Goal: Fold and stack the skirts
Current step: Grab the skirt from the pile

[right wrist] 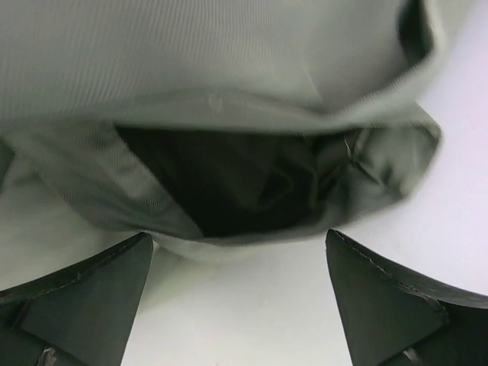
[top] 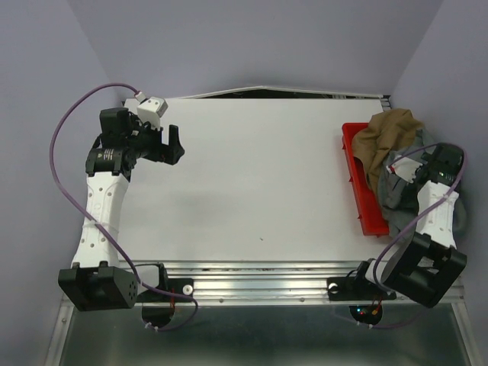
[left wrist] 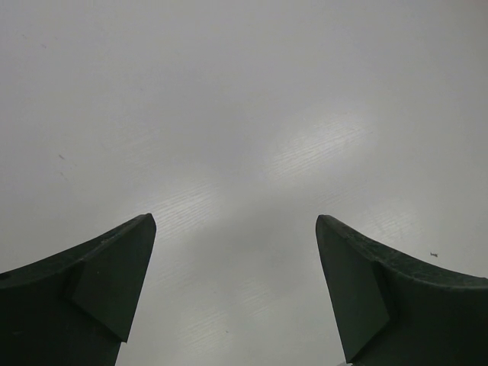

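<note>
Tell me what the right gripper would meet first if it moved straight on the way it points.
Probably the grey skirt: its dark opening lies just ahead of the right gripper, jaws open; depth is unclear.

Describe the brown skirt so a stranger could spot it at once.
At the right edge of the white table, a red bin holds piled skirts. The brown skirt tops the pile's far end; it alone is tan, the grey skirt lying on the near side.
</note>
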Robot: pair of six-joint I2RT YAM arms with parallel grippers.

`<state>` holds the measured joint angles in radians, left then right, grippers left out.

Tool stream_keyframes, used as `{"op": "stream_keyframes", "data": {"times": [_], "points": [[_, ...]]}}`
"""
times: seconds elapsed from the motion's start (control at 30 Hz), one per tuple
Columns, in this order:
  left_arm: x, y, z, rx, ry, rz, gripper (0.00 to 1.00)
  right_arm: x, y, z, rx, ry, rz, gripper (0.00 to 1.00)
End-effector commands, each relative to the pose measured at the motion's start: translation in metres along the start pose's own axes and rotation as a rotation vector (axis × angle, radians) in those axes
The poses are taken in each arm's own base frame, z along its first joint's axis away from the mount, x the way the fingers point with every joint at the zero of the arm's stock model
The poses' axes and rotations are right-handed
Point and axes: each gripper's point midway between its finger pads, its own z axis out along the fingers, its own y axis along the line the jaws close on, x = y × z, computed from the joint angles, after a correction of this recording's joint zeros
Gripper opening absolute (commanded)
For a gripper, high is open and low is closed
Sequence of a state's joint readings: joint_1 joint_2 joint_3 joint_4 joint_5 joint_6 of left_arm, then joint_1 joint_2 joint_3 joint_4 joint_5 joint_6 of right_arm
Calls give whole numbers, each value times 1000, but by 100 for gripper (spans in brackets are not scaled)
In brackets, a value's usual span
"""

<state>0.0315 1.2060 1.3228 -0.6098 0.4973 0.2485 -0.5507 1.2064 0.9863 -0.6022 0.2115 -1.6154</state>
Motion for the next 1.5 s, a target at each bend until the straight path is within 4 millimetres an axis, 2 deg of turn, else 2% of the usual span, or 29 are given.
{"op": "stream_keyframes", "data": {"times": [0.0,0.17,0.2,0.23,0.27,0.3,0.37,0.47,0.5,0.6,0.63,0.7,0.83,0.87,0.9,0.93,0.97,1.0,1.03,1.07,1.1,1.13,1.17,1.2,1.3,1.33,1.37,1.47], "points": [[-23,-4,-6,6,-73,37,98,-1,-7,21,-36,-11,-274,100],[-26,-6,-11,6,-93,43,98,9,-21,34,-3,27,-258,97],[-27,-7,-11,10,-97,46,99,8,-21,39,-10,23,-251,87],[-26,-7,-11,10,-97,46,99,8,-30,38,22,26,-241,71],[-26,-7,-11,11,-97,46,99,8,-32,40,27,27,-240,71],[-27,-7,-11,9,-100,47,99,9,-36,41,36,34,-238,58],[-27,-7,-11,9,-101,48,98,9,-46,39,71,38,-234,46],[-31,-7,-14,7,-112,53,99,11,-63,30,127,46,-237,15],[-33,-7,-15,5,-119,58,99,11,-73,24,173,47,-232,1],[-36,-7,-16,5,-127,63,99,11,-91,9,250,39,-217,1],[-37,-7,-17,4,-129,64,99,10,-106,-6,321,25,-204,1],[-38,-7,-17,3,-133,68,99,9,-119,-22,385,7,-194,1],[-41,-8,-18,1,-144,70,99,7,-161,-67,532,-58,-119,1],[-41,-6,-17,-4,-144,61,99,10,-181,-89,592,-82,-59,1],[-40,-3,-15,-16,-138,52,98,11,-191,-100,615,-102,-26,1],[-39,-3,-13,-17,-135,45,99,2,-194,-106,599,-169,-9,1],[-38,0,-11,-25,-127,34,98,4,-220,-140,669,-218,63,1],[-38,3,-9,-37,-127,30,99,-6,-228,-144,663,-289,76,1],[-41,4,-8,-42,-134,23,98,-14,-239,-161,657,-375,134,1],[-41,4,-8,-42,-136,24,98,-14,-239,-161,657,-376,135,1],[-46,7,-8,-59,-149,13,98,-14,-257,-184,699,-426,184,1],[-50,8,-9,-66,-163,10,98,-33,-256,-191,664,-520,188,1],[-54,9,-10,-73,-175,6,98,-42,-260,-204,663,-586,241,1],[-58,10,-10,-77,-189,-2,98,-55,-267,-228,676,-681,240,1],[-69,11,-12,-84,-206,-16,97,-89,-272,-270,663,-894,317,1],[-67,14,-7,-79,-182,-35,97,-104,-272,-285,650,-975,326,1],[-75,11,-9,-64,-193,-43,96,-119,-276,-311,647,-1085,374,1],[-80,14,-7,-35,-191,-94,95,-144,-275,-368,599,-1362,391,1]]}}
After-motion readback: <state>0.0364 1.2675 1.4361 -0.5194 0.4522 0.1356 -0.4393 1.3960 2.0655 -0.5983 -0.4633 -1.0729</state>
